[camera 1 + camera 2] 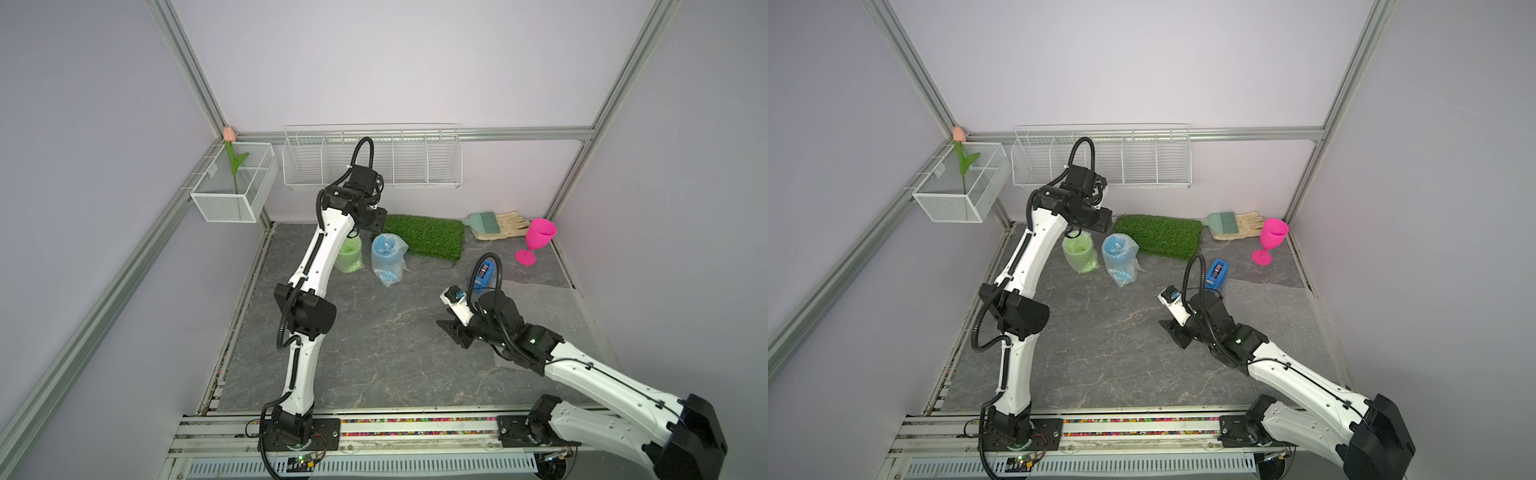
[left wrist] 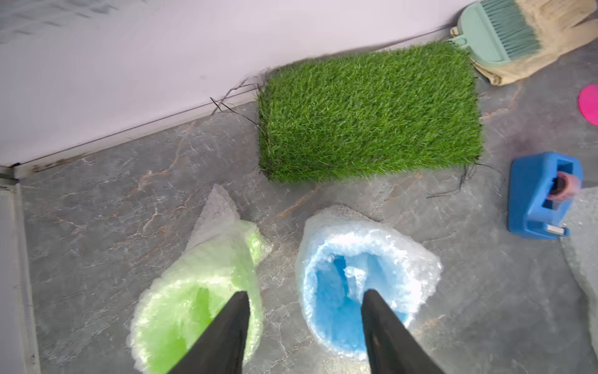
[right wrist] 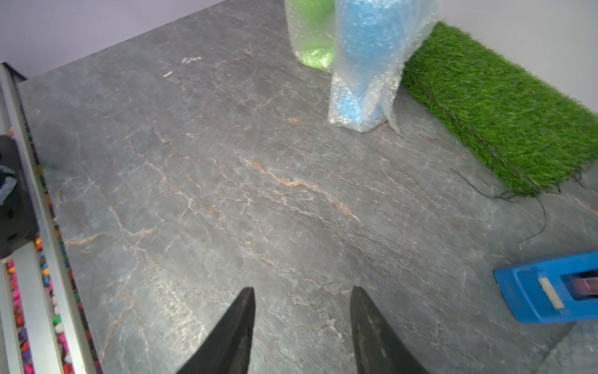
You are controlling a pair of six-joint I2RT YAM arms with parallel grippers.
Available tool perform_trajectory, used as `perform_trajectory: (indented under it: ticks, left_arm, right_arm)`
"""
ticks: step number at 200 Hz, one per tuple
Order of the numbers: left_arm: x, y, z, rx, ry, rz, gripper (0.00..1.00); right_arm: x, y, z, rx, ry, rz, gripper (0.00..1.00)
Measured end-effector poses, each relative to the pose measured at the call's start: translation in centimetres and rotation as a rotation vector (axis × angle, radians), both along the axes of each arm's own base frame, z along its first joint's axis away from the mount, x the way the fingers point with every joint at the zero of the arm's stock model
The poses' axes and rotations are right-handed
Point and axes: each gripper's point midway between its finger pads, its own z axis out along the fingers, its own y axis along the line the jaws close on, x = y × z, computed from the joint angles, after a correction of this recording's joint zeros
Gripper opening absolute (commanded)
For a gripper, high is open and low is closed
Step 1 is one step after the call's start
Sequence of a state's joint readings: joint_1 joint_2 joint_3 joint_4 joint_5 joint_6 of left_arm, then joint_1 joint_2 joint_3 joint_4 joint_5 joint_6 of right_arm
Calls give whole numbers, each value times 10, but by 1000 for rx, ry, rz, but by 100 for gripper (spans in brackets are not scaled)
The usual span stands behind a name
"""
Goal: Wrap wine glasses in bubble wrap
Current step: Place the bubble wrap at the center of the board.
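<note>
Two wine glasses stand side by side at the back, each inside bubble wrap: the lime green one (image 1: 349,257) (image 2: 194,307) and the sky blue one (image 1: 387,259) (image 2: 356,285). My left gripper (image 2: 305,293) hovers open above the gap between them, holding nothing. The hot pink glass (image 1: 536,239) (image 1: 1271,239) stands bare at the back right. A flat bubble wrap sheet (image 1: 540,307) (image 1: 1266,307) lies on the right side. My right gripper (image 3: 302,289) (image 1: 451,332) is open and empty over bare tabletop, left of that sheet.
A green grass mat (image 1: 424,235) lies against the back wall. A blue tape dispenser (image 1: 484,272) sits beside the sheet's far left corner. A brush and glove (image 1: 494,224) lie at the back right. A wire rack (image 1: 372,158) and a mesh basket (image 1: 235,187) hang on the walls.
</note>
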State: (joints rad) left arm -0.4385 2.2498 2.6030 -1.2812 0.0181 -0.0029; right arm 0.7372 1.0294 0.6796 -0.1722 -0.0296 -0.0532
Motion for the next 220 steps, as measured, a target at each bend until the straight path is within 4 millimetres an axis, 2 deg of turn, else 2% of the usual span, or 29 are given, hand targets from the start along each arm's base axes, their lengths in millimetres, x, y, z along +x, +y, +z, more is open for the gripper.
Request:
perform_trajectory:
  ticks: [51,73,88,103,126,154,172,190,220]
  left_arm:
    - [-26,-26,-41,-62,163,-73,56]
    - [-32,-40,-47,-86,188,-92,53]
    - [-30,-47,-47,-103,183,-100,45]
    - [-26,-50,-51,-109,181,-101,31]
    - [-14,-53,-70,-98,185,-89,16]
    - [-3,-56,-87,-77,179,-96,8]
    - [4,-58,-90,-73,160,-100,7]
    - [8,-58,-89,-70,144,-101,11]
    - [11,-58,-85,-68,127,-108,26]
  right_arm:
    - [4,-2,-11,-16,56,-32,49]
    - [3,-2,-14,-23,70,-31,49]
    - [4,-2,-14,-25,72,-32,49]
    - [4,-3,-14,-26,73,-34,49]
    - [4,-3,-15,-29,75,-36,48]
    - [5,-2,-15,-32,82,-35,47]
    - [5,-2,-15,-32,87,-31,47]
    - [4,-2,-15,-32,92,-28,46]
    - [3,-3,-16,-41,103,-29,46]
